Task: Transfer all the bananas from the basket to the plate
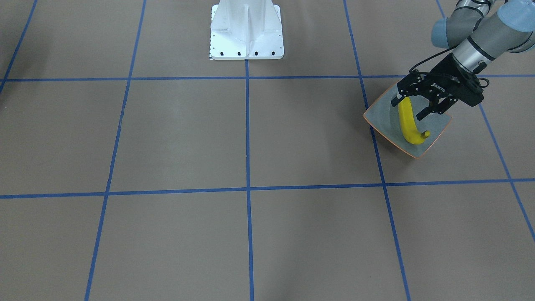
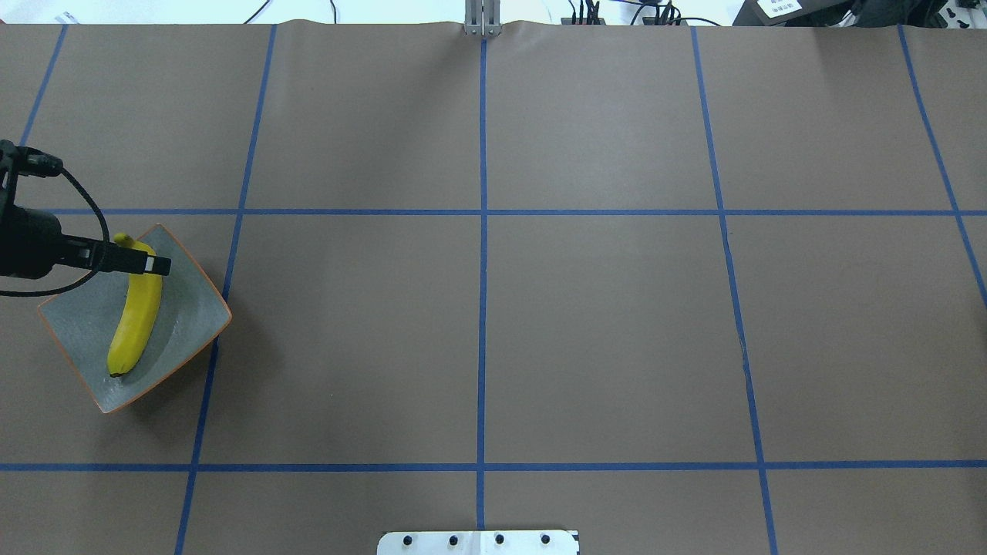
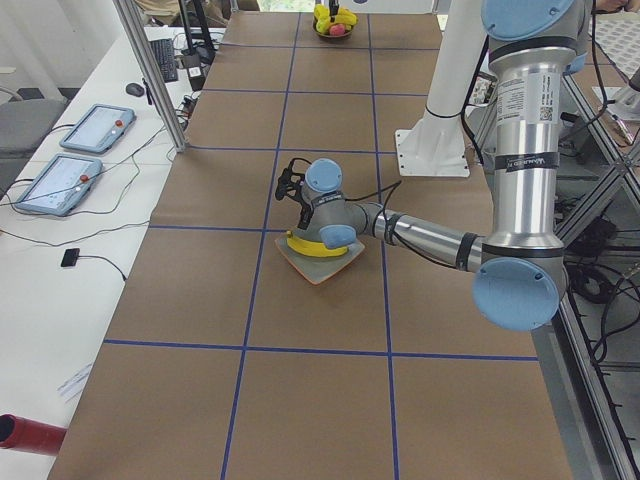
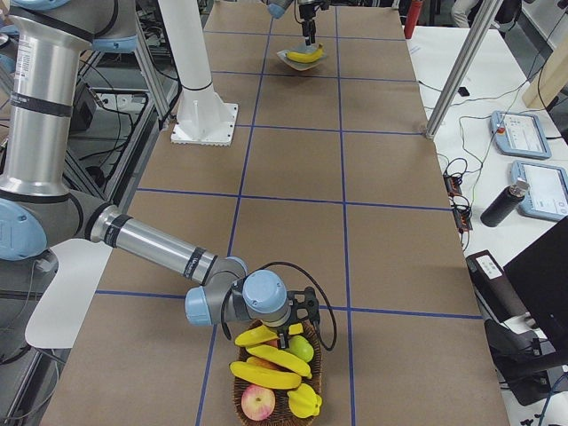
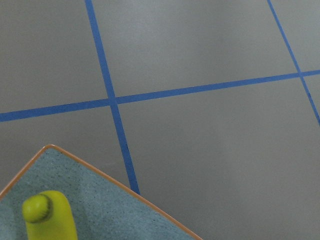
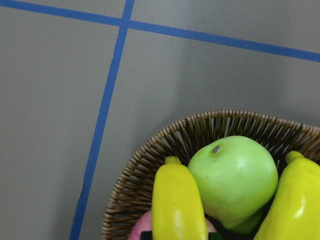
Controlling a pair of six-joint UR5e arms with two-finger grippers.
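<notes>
Left gripper (image 1: 407, 109), jaws released, straddles the glossy curved yellow banana (image 1: 411, 129) on the speckled grey orange-rimmed plate (image 1: 380, 117), nine o'clock overhead. Right gripper (image 4: 288, 335): jaws partly closed, low over the wicker fruit basket.

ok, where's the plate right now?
Overhead view, far left, on the robot's left side: the plate sits beside a blue tape line, one banana lying in it and the left gripper over it.

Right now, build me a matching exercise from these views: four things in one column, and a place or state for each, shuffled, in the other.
Column one
A. lone banana
B. green apple
C. left pincer
D. plate

Column two
1. has a thin orange rim
2. sits in the wicker basket
3. open, straddling yellow fruit
4. lies on the speckled grey dish

Pairs: A-4, B-2, C-3, D-1.
</notes>
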